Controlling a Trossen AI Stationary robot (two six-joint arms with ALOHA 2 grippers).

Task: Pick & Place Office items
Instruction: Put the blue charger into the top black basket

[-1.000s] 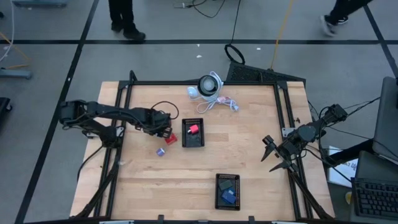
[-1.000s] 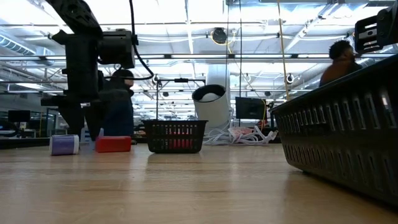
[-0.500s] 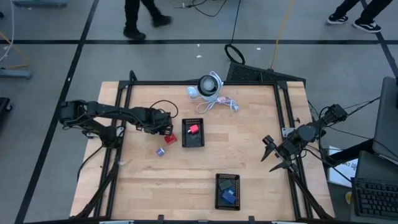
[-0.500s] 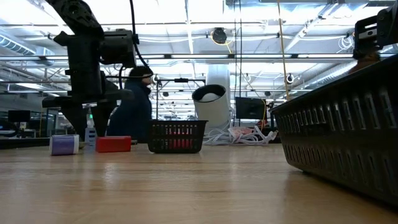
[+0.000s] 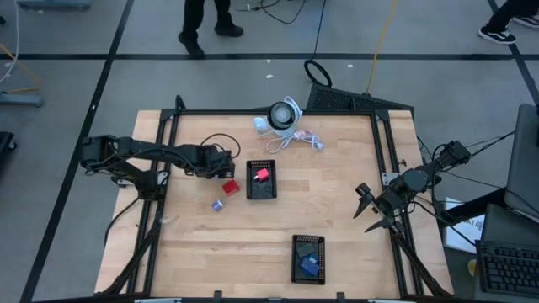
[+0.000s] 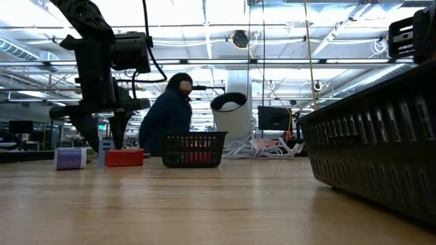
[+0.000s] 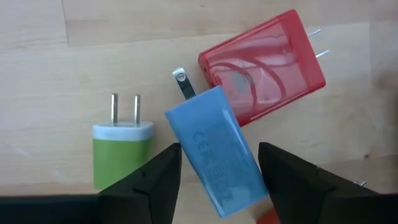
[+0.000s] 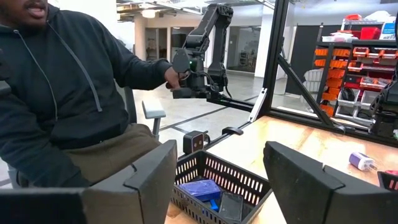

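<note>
My left gripper [image 7: 219, 163] points down near the table's left side [image 5: 217, 167] and is part open around a blue block [image 7: 214, 149]. Below it, a red block [image 7: 264, 65] and a green-and-white block [image 7: 121, 149] lie flat on the wood. In the high view the red block [image 5: 229, 187] and a small pale one [image 5: 218, 204] lie just near-side of the gripper. One black tray [image 5: 261, 189] holds a red piece [image 5: 262, 175], and a second tray [image 5: 308, 257] holds blue pieces. My right gripper [image 5: 370, 210] waits open at the table's right edge. My left gripper has the blue block's body [image 7: 242, 177] between its two open fingers [image 7: 155, 180], coming from above and pointing down. The block sits askew in the gap, its prong end [image 7: 181, 82] sticking out past the fingertips. In the low view the fingers [image 6: 119, 133] hang above the table top.
A white round device with a coiled cable [image 5: 282, 116] sits at the far edge. A black frame [image 5: 383, 151] borders the table. A person in a dark hoodie [image 8: 56, 93] sits beyond the near tray [image 8: 214, 193], and another person [image 6: 167, 119] passes behind the table.
My left gripper has drawn back toward the table's far edge, away from the red block on the wood. The red and pale blocks have stayed put. A person has walked across the room behind the table.
</note>
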